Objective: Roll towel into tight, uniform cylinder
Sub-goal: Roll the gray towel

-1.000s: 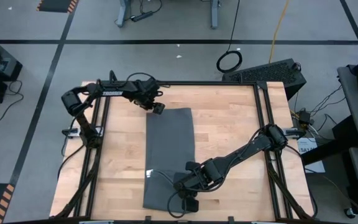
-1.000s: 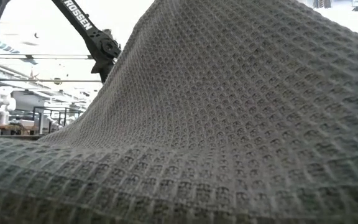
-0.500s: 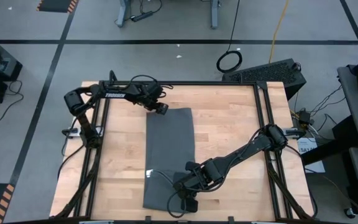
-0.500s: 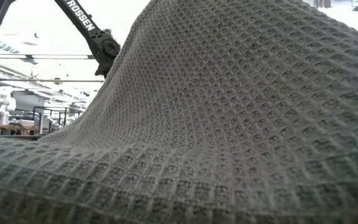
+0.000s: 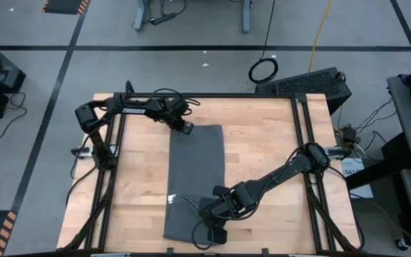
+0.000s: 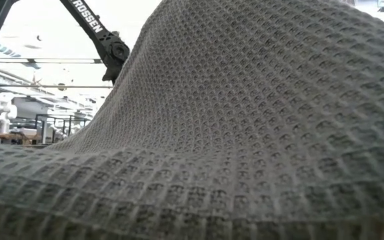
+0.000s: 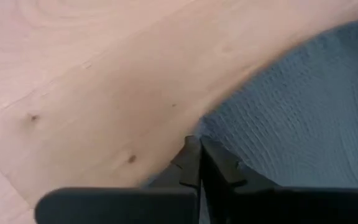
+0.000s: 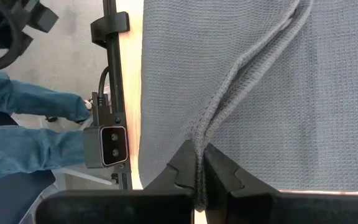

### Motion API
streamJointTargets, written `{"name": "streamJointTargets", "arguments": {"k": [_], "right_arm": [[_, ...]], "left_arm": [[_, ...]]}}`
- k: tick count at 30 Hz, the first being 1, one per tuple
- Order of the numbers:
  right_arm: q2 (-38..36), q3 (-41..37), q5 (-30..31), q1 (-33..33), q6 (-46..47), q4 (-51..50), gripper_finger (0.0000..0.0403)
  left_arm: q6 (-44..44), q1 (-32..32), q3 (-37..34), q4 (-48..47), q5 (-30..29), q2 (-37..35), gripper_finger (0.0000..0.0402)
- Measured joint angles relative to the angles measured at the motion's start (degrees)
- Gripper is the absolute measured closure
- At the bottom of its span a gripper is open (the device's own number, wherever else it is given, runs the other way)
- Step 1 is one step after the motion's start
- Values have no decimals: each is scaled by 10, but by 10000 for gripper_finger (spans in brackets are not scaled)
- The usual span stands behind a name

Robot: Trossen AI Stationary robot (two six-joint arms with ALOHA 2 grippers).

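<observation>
Towel (image 5: 196, 178) lies lengthwise, 12 to 6 o'clock. Left gripper (image 5: 188, 128) pinches its 11 o'clock corner; right gripper (image 5: 218, 230), nearer 6 o'clock, pinches a raised fold.

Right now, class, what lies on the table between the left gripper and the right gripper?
In the high view, only the towel: its flat grey length spans from the left gripper, shut on its far corner, to the right gripper, shut on its near end.

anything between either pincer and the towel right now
Nothing visible. The left pincer is shut on the far corner of the towel, and the right pincer is shut on a pinched ridge of it near the front edge.
</observation>
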Motion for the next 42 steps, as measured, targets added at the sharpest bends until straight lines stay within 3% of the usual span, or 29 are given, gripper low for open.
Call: {"name": "streamJointTargets", "arguments": {"k": [11, 15, 18, 22, 31, 36, 42], "right_arm": [[0, 0, 3, 0, 0, 5, 403], [0, 0, 3, 0, 0, 16, 403], [0, 0, 3, 0, 0, 18, 403], [0, 0, 3, 0, 0, 18, 403], [0, 0, -13, 0, 1, 27, 403], [0, 0, -52, 0, 0, 64, 403], [0, 0, -66, 0, 0, 91, 403]], "left_arm": [[-4, -22, 0, -75, -33, -101, 399], [-4, -31, 0, -163, -33, -138, 399], [-3, -42, 0, -244, -6, -161, 400], [-24, -61, 1, -256, 19, -221, 400], [-79, -67, 86, -389, 59, -352, 400], [-47, -44, 49, -405, 4, -347, 400], [-4, -25, -25, -319, -15, -310, 401]]}}
